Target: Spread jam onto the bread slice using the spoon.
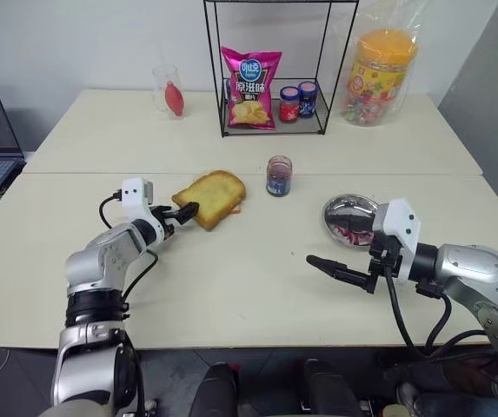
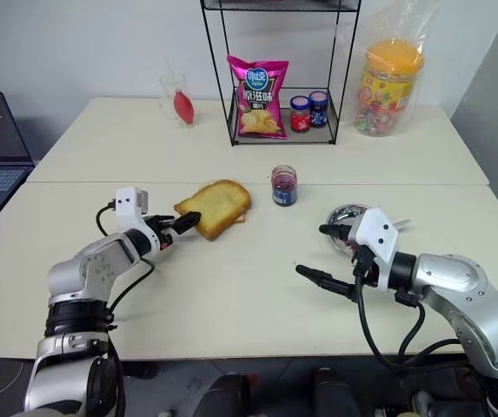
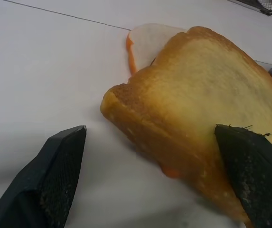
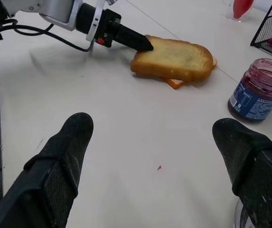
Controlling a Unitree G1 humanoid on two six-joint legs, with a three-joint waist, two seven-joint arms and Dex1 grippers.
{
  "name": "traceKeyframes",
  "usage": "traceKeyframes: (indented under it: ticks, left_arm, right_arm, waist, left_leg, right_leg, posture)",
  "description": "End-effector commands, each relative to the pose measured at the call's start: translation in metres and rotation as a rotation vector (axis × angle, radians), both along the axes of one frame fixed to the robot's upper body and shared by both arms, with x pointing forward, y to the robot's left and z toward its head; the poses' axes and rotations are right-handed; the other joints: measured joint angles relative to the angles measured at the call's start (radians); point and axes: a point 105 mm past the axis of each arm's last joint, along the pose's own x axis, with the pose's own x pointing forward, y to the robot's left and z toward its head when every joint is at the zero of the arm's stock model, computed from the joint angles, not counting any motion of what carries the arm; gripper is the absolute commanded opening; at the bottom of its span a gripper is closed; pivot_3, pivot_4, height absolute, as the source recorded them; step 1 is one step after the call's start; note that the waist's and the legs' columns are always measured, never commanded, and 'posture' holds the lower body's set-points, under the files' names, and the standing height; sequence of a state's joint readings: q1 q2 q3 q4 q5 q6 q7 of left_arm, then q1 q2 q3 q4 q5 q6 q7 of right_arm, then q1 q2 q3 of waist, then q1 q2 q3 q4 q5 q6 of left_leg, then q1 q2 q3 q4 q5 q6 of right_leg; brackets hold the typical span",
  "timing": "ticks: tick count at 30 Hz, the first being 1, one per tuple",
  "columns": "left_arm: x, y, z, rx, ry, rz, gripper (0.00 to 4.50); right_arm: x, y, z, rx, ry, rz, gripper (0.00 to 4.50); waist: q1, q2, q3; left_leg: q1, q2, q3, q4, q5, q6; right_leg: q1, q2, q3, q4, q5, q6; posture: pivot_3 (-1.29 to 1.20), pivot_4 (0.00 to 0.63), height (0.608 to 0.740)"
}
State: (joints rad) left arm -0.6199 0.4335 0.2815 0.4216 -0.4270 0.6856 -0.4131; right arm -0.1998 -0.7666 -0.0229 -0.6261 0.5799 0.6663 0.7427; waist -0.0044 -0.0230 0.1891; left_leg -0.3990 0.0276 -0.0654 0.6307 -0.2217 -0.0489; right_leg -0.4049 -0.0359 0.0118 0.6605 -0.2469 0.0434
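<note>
While the thick golden toasted bread slice (image 1: pixel 213 197) sits mid-table on the cream table (image 1: pixel 231 278) atop a paler slice, the left gripper (image 3: pixel 150 156) has its fingers spread wide, one resting on its near corner. Over by the shiny steel dish (image 1: pixel 350 214) with red jam (image 1: pixel 351 228), the right gripper (image 4: pixel 154 142) hangs wide open, holding nothing.

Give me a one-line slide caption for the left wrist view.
Open left end effector straddling a corner of the golden toasted bread slice, which lies over a paler slice.
</note>
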Motion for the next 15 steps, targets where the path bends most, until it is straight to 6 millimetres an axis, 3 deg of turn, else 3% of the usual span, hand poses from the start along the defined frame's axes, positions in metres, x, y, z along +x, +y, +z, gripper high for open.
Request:
traceKeyframes:
  ticks: [1, 4, 15]
  left_arm:
    - [0.0132, 0.0044, 0.0102, -0.027, -0.036, 0.046, 4.50]
    - [0.0180, 0.0012, 0.0115, -0.033, -0.040, 0.041, 4.50]
    - [0.0203, -0.0006, 0.0085, -0.008, -0.033, 0.046, 2.49]
  right_arm:
    - [-0.0036, -0.0012, 0.0053, -0.011, -0.032, 0.004, 4.47]
    - [-0.0038, -0.0026, 0.0049, -0.016, -0.033, -0.001, 4.47]
    - [-0.0050, -0.0052, 0.0031, -0.027, -0.033, -0.010, 4.50]
  waist:
    - [0.000, 0.000, 0.000]
    - [-0.001, 0.000, 0.000]
    - [-0.001, 0.000, 0.000]
  left_leg:
    - [0.000, 0.000, 0.000, 0.000, 0.000, 0.000]
    - [0.001, 0.000, 0.000, 0.000, 0.000, 0.000]
    - [0.001, 0.000, 0.001, 0.000, 0.000, 0.000]
  right_leg:
    - [0.000, 0.000, 0.000, 0.000, 0.000, 0.000]
    - [0.000, 0.000, 0.000, 0.001, 0.000, 0.001]
    - [0.000, 0.000, 0.001, 0.001, 0.001, 0.001]
  posture:
    - [0.00, 0.150, 0.740]
    - [0.00, 0.150, 0.740]
    - [0.00, 0.150, 0.740]
